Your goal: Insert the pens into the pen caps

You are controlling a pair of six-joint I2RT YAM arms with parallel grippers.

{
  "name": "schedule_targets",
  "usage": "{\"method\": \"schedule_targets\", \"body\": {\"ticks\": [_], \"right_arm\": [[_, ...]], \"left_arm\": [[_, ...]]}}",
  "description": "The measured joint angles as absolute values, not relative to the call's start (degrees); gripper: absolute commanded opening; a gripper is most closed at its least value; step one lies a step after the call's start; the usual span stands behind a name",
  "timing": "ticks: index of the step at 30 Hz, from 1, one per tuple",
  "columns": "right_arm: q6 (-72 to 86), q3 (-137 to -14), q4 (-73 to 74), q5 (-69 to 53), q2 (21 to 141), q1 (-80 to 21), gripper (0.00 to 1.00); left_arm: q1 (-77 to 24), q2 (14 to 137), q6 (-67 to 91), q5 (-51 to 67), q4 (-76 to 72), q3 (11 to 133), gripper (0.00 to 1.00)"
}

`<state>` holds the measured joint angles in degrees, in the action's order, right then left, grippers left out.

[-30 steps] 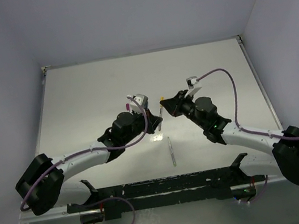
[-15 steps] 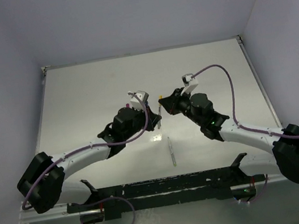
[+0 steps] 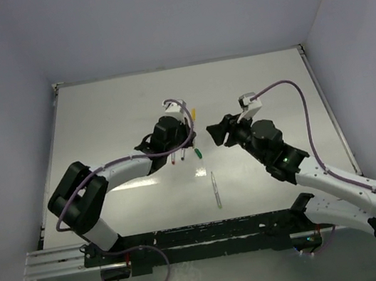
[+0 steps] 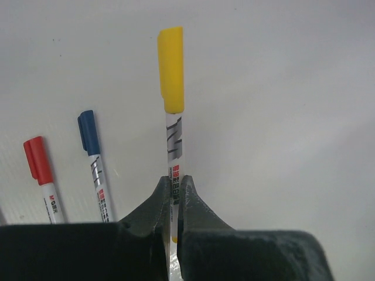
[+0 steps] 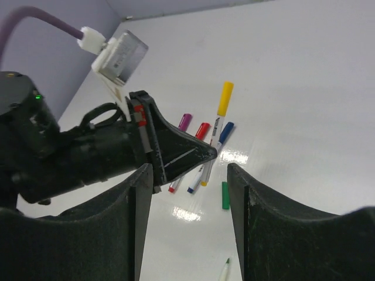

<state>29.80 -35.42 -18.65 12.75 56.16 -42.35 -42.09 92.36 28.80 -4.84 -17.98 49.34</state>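
Pen (image 4: 174,140) clamped in left gripper (image 4: 174,181) (yellow cap (image 4: 170,70) jutting ahead).

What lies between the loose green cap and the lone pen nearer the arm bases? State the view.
Nothing: the stretch between the green cap and the lone pen is bare. The top external view shows it.

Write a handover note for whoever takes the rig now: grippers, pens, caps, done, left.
Left gripper: shut on the thin white marker pen, yellow plastic cap fitted.
Right gripper: open, empty.
Done: yellow. The red-capped pen and blue-capped pen lie on the table; purple cap beside them, barrel hidden.
Left: the loose green cap and the uncapped pen nearer the bases.
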Motion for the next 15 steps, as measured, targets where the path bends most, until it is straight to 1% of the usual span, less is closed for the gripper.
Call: {"method": "schedule_targets", "body": {"ticks": [6, 10, 15], "right_arm": [[29.39, -34.48, -15.49, 17.63, 49.52, -42.35, 0.57], [29.39, -33.78, -13.13, 18.92, 48.66, -42.35, 0.57], [29.82, -32.01, -11.35, 19.05, 48.66, -42.35, 0.57]], "left_arm": [[-40.88, 100.27, 27.33, -5.56, -10.96, 58.81, 0.04], [-40.45, 103.44, 26.22, -6.81, -7.27, 63.2, 0.06], [-39.77, 106.32, 25.23, -7.97, -3.2, 65.89, 0.09]]}}
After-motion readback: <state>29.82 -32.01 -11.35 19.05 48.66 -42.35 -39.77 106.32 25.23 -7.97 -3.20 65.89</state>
